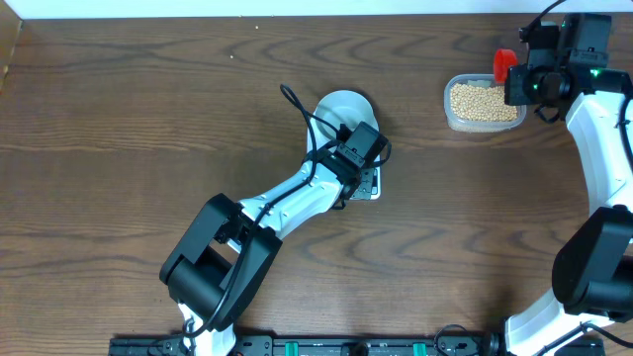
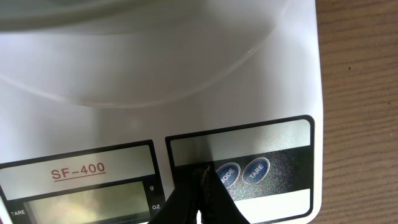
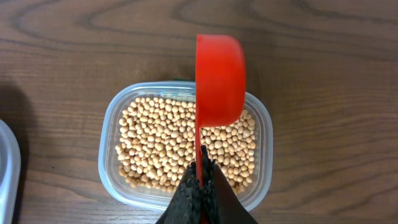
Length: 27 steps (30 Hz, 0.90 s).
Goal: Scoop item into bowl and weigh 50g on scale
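**Beans: loose lot in a clear tub, upper right of the overhead view.**

Small, round, hard-looking and light singly; likely to roll and scatter, so judged best lifted by scoop rather than by fingers. The red scoop hangs on edge over the tub, its handle pinched in the right gripper, jaws closed on it; the inside of the cup is not visible. The bowl sits on the scale at the centre of the overhead view, and no beans show in its visible part. The left gripper is closed and empty, tips at the scale's front panel just beside the MODE button; whether they touch cannot be told. The display is unreadable. The table is dark wood-grain, flat and smooth-looking, so spilled beans would probably run. Of the room, only a pale strip shows along the top edge.
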{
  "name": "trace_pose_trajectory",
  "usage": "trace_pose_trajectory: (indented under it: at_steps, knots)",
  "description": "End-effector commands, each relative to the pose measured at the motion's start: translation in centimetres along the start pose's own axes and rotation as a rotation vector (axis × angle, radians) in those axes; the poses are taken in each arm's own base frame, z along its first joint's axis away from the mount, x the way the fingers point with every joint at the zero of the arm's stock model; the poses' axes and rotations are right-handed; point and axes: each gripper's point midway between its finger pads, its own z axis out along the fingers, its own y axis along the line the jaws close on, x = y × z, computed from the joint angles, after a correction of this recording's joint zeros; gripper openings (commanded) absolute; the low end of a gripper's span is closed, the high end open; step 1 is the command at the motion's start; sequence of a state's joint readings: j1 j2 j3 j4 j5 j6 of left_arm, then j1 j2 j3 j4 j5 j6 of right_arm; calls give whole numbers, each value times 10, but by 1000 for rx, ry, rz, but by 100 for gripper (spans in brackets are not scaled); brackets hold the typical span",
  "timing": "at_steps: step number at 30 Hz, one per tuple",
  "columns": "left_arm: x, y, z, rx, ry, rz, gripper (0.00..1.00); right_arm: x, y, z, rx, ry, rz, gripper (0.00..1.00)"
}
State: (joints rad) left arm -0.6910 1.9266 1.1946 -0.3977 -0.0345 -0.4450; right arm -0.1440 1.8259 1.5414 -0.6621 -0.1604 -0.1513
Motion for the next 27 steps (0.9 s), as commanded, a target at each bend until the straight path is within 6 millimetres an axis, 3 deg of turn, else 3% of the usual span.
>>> trace_pose_trajectory:
  at_steps: [1, 16, 27]
  knots:
    - [53, 38, 36, -142, 156, 14, 7, -9, -4, -11, 14, -29, -14, 1]
    - [51, 50, 37, -202, 131, 22, 7, -9, -4, -11, 13, -29, -14, 1]
    - [45, 47, 36, -196, 110, 23, 7, -10, -4, -11, 14, -31, -14, 1]
